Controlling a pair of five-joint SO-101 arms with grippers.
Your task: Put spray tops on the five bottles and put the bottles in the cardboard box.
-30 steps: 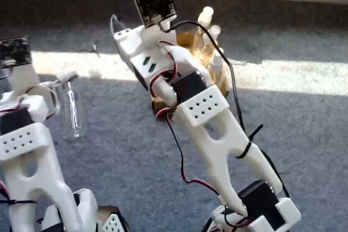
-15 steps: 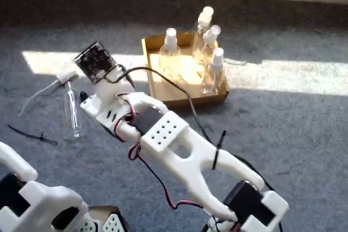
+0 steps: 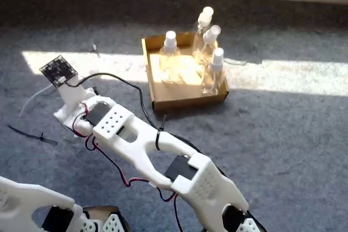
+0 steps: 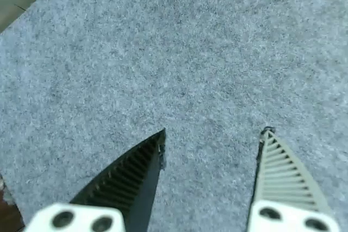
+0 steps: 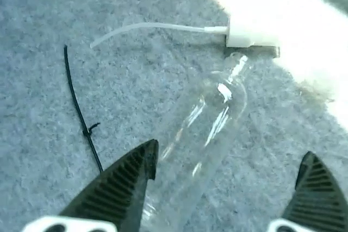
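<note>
The fifth bottle (image 5: pixel 209 129), clear and uncapped, lies on the grey carpeted tabletop (image 3: pixel 283 134). Its neck is just beside a loose spray top (image 5: pixel 251 39), whose white tube trails away across the carpet. The right gripper (image 5: pixel 231 150) hovers above the bottle's body with its jaws spread wide, touching nothing. A black zip tie (image 5: pixel 81 118) lies near one finger. The right arm (image 3: pixel 136 139) stretches low and long to the left, well apart from the cardboard box (image 3: pixel 187 100). In the box stand four bottles with spray tops (image 3: pixel 216 74). The left gripper (image 4: pixel 214 131) is also open and empty over bare carpet. The left arm (image 3: pixel 27 202) is folded back at the near edge.
</note>
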